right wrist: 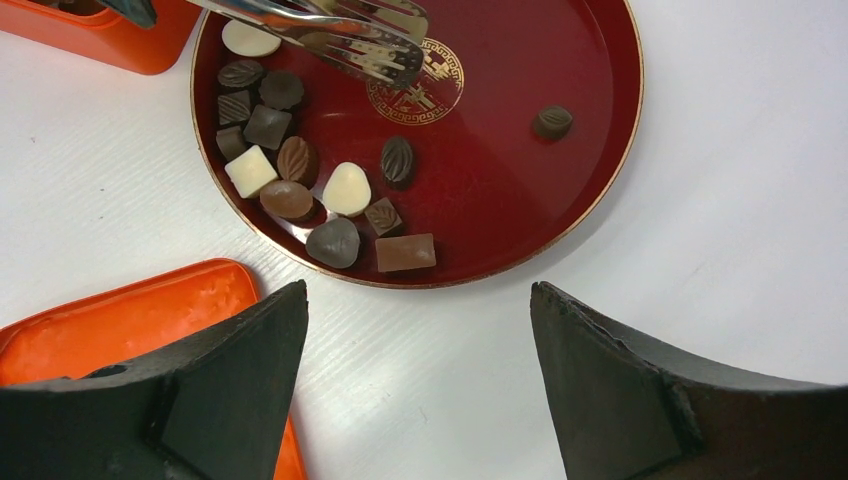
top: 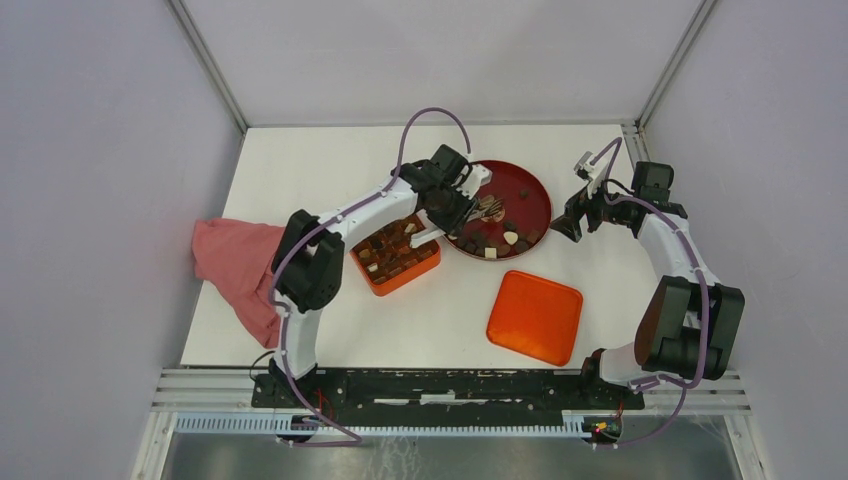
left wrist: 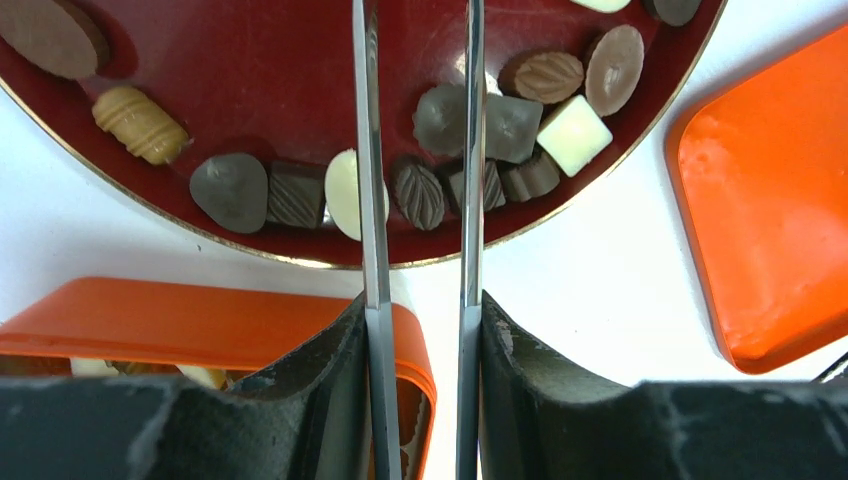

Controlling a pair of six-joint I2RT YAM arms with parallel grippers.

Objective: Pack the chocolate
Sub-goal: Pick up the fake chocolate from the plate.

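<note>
1. The red plate (top: pixel 535 215) is sitting at the far middle of the table (top: pixel 300 170). Most of the chocolate (right wrist: pixel 290 165) is lying in a bunch on its near side: dark, brown and white bits. One dark bit (right wrist: pixel 553 121) is lying alone at the plate's far right.
2. The orange box (top: pixel 415 275) is sitting just left of the plate, with a thin strip of table between them. More brown and white bits (top: pixel 395 245) are sitting in its little squares.
3. The orange lid (top: pixel 535 317) is lying flat, near of the plate and right of the box, touching neither.
4. The left pincer (left wrist: pixel 420 310) is pinching the shiny tongs (right wrist: pixel 350 40) and holding them over the plate. I cannot tell if the tong tips are holding a bit.
5. The right pincer (right wrist: pixel 420 290) is hanging just right of the plate with its fingers spread wide, holding nothing.
6. A pink cloth (top: pixel 235 265) is hanging over the table's left edge.
7. Bare white table is showing far of the plate, at the far left corner and around the lid.
8. Grey walls (top: pixel 100 150) are standing on the left, right and far sides. A metal rail (top: pixel 450 385) is running along the near edge, where the arms are bolted.
</note>
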